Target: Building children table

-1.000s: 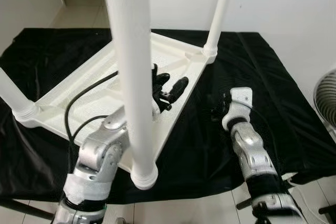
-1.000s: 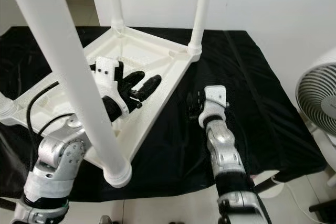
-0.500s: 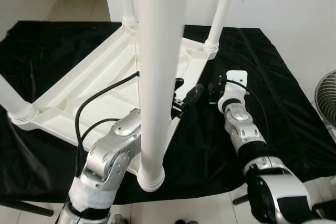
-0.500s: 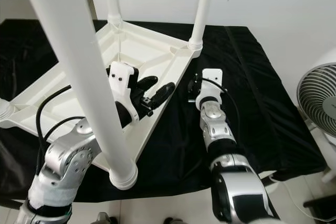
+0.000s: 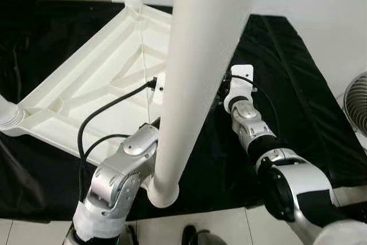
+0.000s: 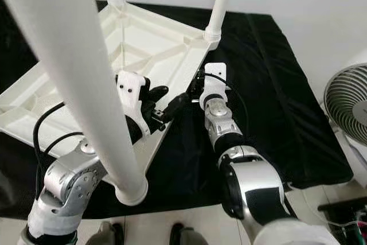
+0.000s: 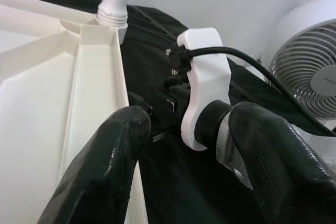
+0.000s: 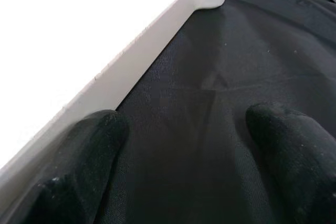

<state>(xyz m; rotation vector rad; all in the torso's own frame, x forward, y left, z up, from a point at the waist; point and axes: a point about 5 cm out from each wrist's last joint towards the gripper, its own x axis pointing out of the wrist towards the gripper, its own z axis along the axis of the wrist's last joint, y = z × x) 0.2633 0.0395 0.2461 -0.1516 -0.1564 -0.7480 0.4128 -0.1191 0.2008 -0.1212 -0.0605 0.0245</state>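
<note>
Though overturned, table point(image 6: 160, 50) beside left claw point(image 6: 169, 102)

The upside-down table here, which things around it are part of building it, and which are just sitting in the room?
Part of the job:
- white table top, lying upside down
- white legs standing up from its corners
- left gripper, open over the top's edge
- right gripper, open beside that edge

Just lying about:
- black cloth under the table
- fan to the robot's right

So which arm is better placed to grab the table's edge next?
Probably the left: the left gripper, open, already sits over the upturned table's edge. The right gripper, also open, is beside it over the black cloth.
</note>
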